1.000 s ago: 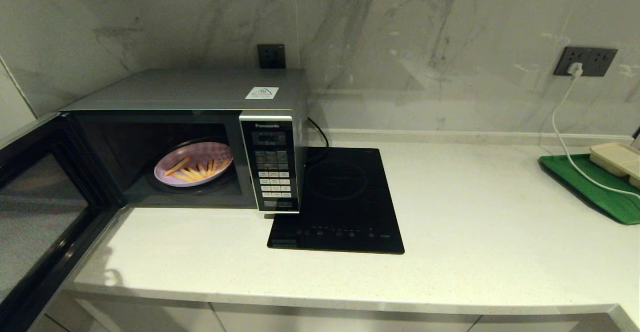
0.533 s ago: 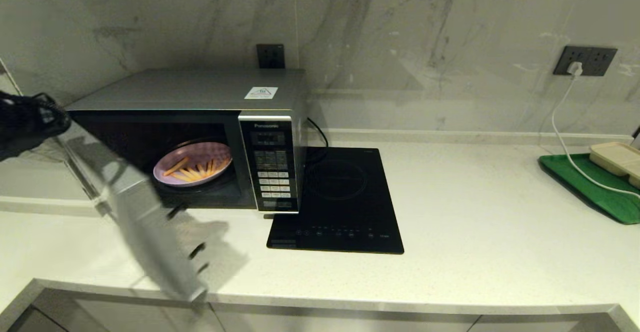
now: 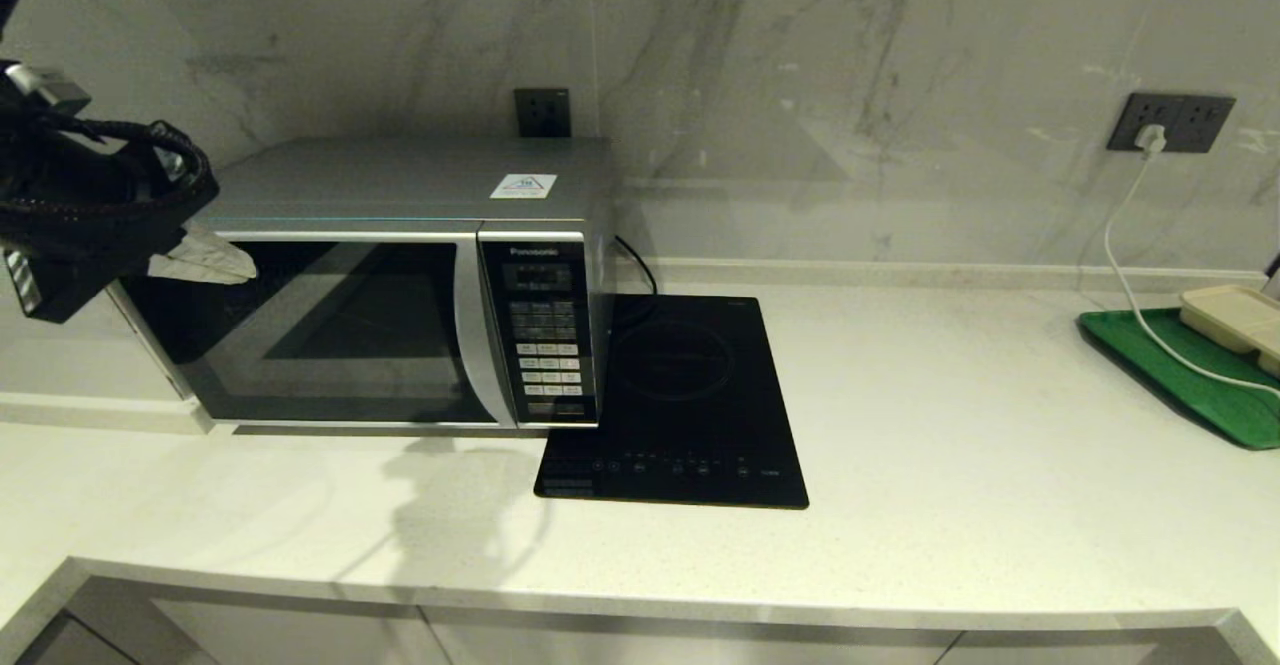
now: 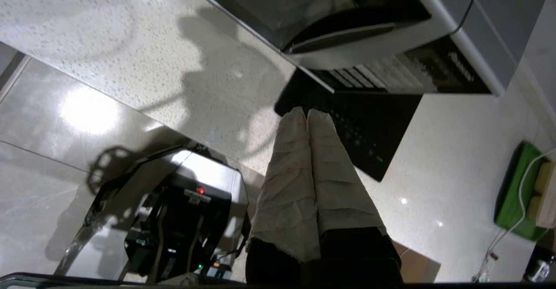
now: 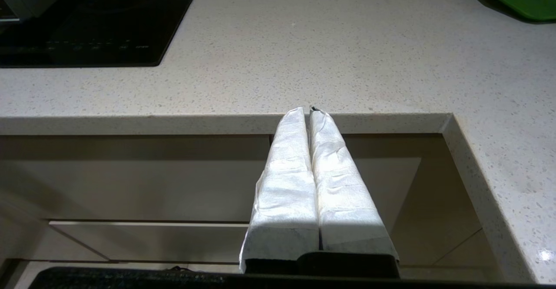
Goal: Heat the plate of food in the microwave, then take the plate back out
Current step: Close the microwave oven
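Swung shut since a second ago, the microwave [image 3: 400,285] door now hides the plate of food inside, at the worktop's [image 3: 950,425] back left. Left gripper [image 3: 215,257] hovers at the door's upper left corner, jaws pressed together, empty. Right gripper [image 5: 309,111] hangs below the worktop's front edge, jaws together, empty.

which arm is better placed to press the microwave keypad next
Left, probably. Its shut claw hangs at the microwave door's upper left corner. The right claw, also shut, sits parked below the counter edge.
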You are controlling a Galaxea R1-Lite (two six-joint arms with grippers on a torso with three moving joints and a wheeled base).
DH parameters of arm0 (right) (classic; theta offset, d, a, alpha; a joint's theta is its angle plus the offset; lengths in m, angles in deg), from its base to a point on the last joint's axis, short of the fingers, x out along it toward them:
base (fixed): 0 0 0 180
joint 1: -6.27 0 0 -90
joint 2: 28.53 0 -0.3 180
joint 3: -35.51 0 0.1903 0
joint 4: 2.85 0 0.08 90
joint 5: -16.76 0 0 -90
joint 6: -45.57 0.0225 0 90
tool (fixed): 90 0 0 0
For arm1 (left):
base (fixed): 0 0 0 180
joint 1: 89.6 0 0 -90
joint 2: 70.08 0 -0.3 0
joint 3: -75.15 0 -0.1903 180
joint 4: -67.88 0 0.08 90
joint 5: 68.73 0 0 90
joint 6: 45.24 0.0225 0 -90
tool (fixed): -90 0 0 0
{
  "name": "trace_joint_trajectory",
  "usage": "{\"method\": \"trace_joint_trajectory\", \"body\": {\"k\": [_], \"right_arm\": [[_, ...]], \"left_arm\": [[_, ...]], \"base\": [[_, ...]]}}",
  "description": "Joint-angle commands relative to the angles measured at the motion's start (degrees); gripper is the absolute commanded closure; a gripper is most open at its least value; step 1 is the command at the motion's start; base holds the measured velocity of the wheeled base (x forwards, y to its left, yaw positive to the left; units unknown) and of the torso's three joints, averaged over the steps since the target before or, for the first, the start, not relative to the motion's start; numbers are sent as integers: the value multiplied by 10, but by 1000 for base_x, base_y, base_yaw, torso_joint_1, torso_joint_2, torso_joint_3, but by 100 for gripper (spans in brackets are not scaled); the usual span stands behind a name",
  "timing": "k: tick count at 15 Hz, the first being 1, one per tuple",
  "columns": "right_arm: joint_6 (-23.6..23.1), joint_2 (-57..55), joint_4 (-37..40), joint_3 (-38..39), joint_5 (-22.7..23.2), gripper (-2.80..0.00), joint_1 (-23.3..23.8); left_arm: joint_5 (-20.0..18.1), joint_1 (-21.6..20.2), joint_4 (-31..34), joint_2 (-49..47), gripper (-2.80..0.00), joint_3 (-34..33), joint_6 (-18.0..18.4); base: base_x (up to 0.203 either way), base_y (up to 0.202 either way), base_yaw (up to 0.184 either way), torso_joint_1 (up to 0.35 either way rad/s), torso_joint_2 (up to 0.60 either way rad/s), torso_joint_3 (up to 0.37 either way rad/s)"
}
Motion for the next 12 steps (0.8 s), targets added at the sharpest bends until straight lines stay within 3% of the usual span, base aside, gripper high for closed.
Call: {"method": "trace_joint_trajectory", "body": {"k": [1, 3, 5, 6, 8, 10, 12], "right_arm": [[1, 0, 1, 0, 0, 0, 0], [1, 0, 1, 0, 0, 0, 0], [1, 0, 1, 0, 0, 0, 0], [1, 0, 1, 0, 0, 0, 0], [1, 0, 1, 0, 0, 0, 0], [1, 0, 1, 0, 0, 0, 0], [1, 0, 1, 0, 0, 0, 0]], "left_arm": [[1, 14, 3, 0, 0, -18, -3], [1, 33, 3, 2, 0, -30, -2], [8, 80, 3, 2, 0, -77, 2], [22, 107, 0, 1, 0, -108, 4], [93, 173, -39, -3, 0, -183, 13], [166, 216, -161, -4, 0, -282, 39], [221, 246, -375, -8, 0, -392, 98]], "base": [[0, 0, 0, 0, 0, 0], [0, 0, 0, 0, 0, 0], [0, 0, 0, 0, 0, 0], [0, 0, 0, 0, 0, 0], [0, 0, 0, 0, 0, 0], [0, 0, 0, 0, 0, 0], [0, 0, 0, 0, 0, 0]]}}
